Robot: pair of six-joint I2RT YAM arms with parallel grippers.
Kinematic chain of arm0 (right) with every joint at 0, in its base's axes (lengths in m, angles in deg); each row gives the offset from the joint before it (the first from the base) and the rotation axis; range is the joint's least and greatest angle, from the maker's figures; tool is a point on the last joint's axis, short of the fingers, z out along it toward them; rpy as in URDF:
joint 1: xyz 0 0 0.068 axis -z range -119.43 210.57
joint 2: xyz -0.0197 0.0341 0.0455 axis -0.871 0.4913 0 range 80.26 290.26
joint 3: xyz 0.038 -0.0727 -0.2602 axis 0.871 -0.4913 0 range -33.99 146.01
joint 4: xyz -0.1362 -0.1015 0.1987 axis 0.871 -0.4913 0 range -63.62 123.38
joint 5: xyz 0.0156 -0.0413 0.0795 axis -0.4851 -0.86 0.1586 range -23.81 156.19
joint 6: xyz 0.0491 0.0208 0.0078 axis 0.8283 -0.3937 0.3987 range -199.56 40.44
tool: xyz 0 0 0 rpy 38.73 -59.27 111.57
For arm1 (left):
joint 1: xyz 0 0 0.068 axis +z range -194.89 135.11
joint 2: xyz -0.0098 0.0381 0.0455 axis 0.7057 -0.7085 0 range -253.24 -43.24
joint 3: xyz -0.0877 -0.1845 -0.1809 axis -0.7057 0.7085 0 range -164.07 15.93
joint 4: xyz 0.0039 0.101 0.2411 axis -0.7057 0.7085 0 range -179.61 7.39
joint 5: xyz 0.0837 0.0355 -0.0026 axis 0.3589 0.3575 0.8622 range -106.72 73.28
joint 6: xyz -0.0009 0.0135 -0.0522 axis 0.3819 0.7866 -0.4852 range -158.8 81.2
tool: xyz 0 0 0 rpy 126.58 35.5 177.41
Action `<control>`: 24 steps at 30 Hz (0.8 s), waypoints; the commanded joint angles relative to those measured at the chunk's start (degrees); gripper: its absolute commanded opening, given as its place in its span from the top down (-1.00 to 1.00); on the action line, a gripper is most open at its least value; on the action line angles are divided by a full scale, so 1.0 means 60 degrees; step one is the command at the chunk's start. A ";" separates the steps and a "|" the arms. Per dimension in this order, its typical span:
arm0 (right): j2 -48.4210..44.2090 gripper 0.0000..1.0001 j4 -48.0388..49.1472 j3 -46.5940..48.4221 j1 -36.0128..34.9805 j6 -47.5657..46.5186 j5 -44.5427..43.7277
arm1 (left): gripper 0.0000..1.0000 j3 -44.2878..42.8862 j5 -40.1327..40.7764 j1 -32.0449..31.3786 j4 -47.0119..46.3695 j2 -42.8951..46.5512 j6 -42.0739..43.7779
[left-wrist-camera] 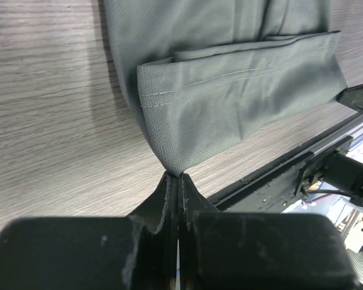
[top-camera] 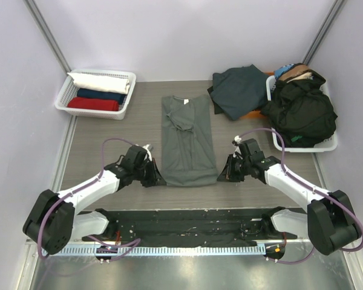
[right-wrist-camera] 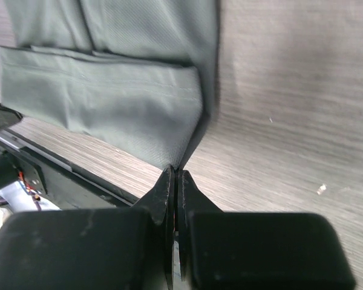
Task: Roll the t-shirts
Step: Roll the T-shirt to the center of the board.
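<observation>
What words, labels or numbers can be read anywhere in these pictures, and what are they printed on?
No readable text in any view.
The grey-green t-shirt is plain, close up too.
The rolled shirts in the left basket show no print.
A small green spot on the black garment in the right basket might be a label: too small to read.

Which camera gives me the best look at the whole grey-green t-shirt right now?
Top external: the grey-green t-shirt lies full length, folded narrow, collar at the far end. The wrist views show only its near hem corners, one pinched in the left fingers, one in the right fingers.
</observation>
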 commanded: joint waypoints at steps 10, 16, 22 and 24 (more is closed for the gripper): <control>0.1271 0.98 0.0019 0.1717 -0.0007 -0.0127 -0.0089 | 0.99 -0.1416 -0.0925 0.0720 0.0769 -0.0984 0.0099; 0.1550 0.98 0.0034 0.2186 0.0124 -0.0214 -0.0104 | 0.98 -0.1738 -0.1467 0.1101 0.0622 -0.1408 0.0113; 0.1902 0.98 0.0019 0.2567 0.0402 -0.0361 -0.0046 | 0.98 -0.1972 -0.2024 0.1496 0.0286 -0.1760 0.0055; 0.2107 0.98 0.0004 0.2699 0.0476 -0.0405 0.0013 | 0.98 -0.2002 -0.2098 0.1614 0.0241 -0.1848 0.0055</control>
